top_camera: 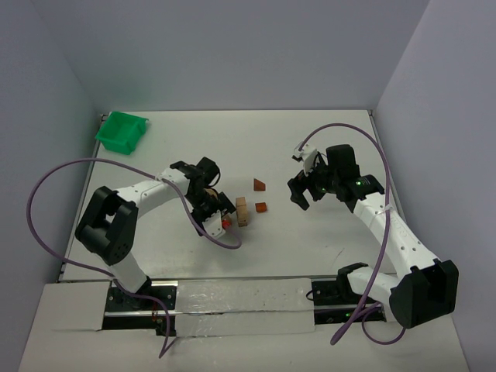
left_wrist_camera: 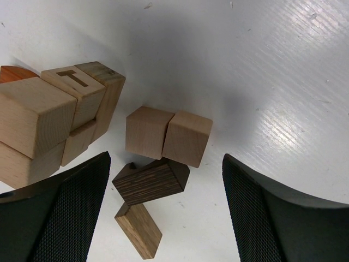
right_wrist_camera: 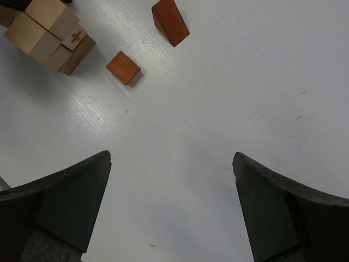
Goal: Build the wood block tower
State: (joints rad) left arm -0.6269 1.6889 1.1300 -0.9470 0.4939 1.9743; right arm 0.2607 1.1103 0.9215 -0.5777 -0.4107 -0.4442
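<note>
Two grippers, both wide open and holding nothing. The left gripper [left_wrist_camera: 164, 161] hangs low over loose wood blocks [left_wrist_camera: 166, 136] on the white tabletop [left_wrist_camera: 283, 82]: two tan cubes [left_wrist_camera: 147, 131] touching side by side, with a dark brown block [left_wrist_camera: 152, 180] right against them and a mid-brown piece [left_wrist_camera: 139, 229] touching that one. The tower [left_wrist_camera: 49, 120] is just beside them, a couple of layers of tan blocks, one marked with a T. The right gripper [right_wrist_camera: 172, 158] sits well apart over bare tabletop, with a reddish wedge [right_wrist_camera: 170, 21] and a reddish cube [right_wrist_camera: 123, 67] ahead of it. A green bin [top_camera: 122, 131] is off in the far left corner.
</note>
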